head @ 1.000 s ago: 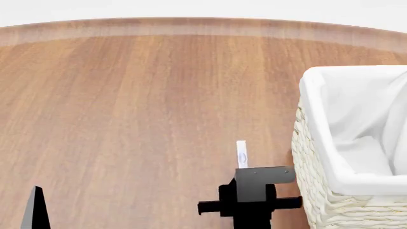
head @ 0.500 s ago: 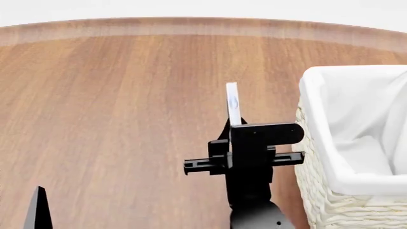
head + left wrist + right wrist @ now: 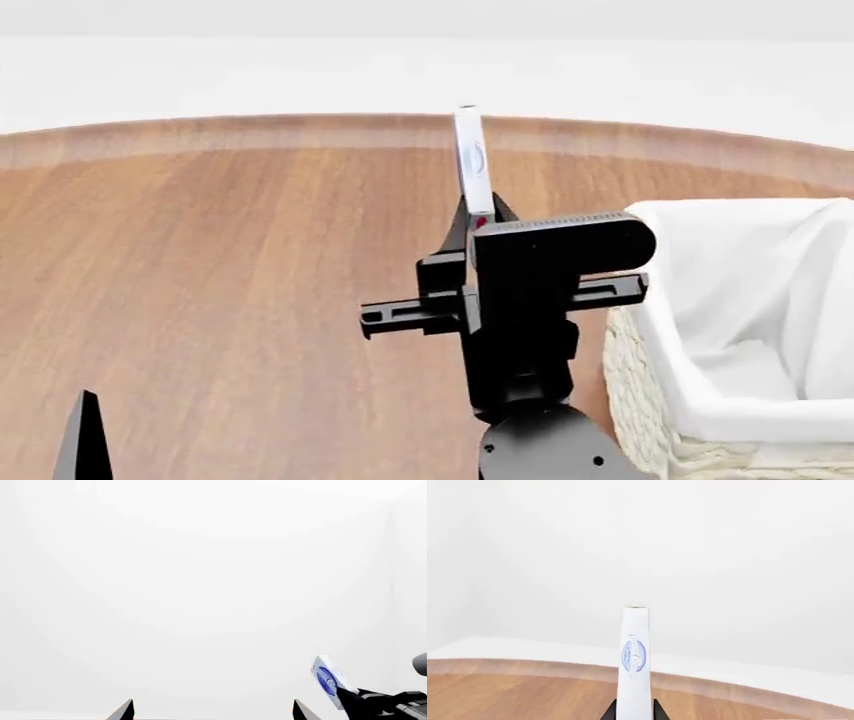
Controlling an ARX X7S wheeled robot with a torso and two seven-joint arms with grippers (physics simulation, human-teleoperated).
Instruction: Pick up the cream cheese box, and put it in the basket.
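Note:
My right gripper [image 3: 478,215] is shut on the cream cheese box [image 3: 469,160], a thin white box with a blue oval mark, held upright and edge-on well above the table. The right wrist view shows the cream cheese box [image 3: 634,665] pinched between the dark fingertips of my right gripper [image 3: 634,711]. The left wrist view catches the cream cheese box [image 3: 328,680] at its side. The basket [image 3: 638,380], cream wicker with a white cloth lining, stands just right of the right arm. My left gripper [image 3: 212,711] is open and holds nothing; one fingertip [image 3: 83,440] shows low in the head view.
The round wooden table [image 3: 227,300] stretches to the left and behind the arm, with its far edge [image 3: 267,135] against a white background. The basket's near wall lies close to the right arm's wrist.
My right gripper has risen with the cream cheese box, from near the tabletop to high above it. The head view has tilted up, so the table's far edge sits lower in the picture.

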